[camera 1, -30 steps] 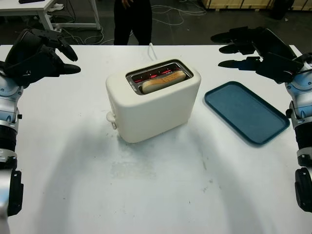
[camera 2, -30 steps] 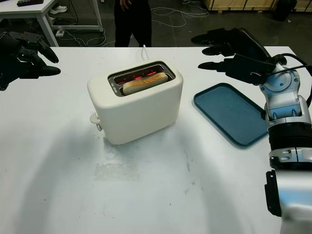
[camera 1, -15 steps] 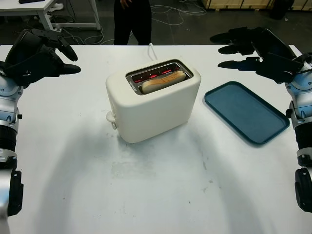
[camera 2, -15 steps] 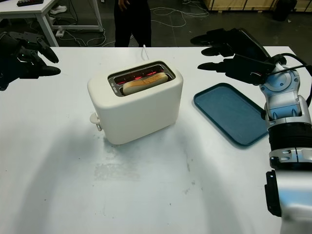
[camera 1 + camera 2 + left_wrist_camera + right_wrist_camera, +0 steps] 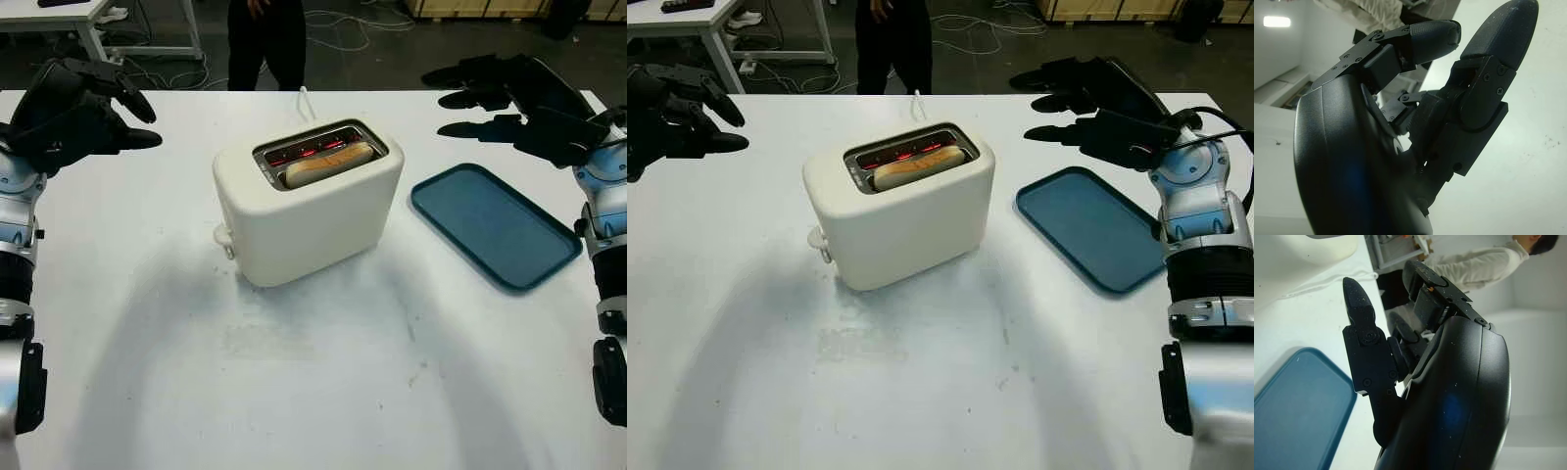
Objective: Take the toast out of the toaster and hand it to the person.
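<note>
Toast (image 5: 328,165) sits in the slot of the rounded cream toaster (image 5: 309,201) mid-worktop (image 5: 313,372), elements glowing red. My right wrist view catches the person's pale sleeve (image 5: 1479,264) — the head views their dark legs (image 5: 265,39). My nearly closed left hand (image 5: 83,103) and open right hand (image 5: 509,98) hover, empty, the right above the glossy blue tray (image 5: 495,225).

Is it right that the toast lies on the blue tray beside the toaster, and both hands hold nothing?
Not quite. The toast is in the toaster slot, as the left eye view shows; the blue tray beside it carries nothing. The left hand and right hand do hold nothing.
</note>
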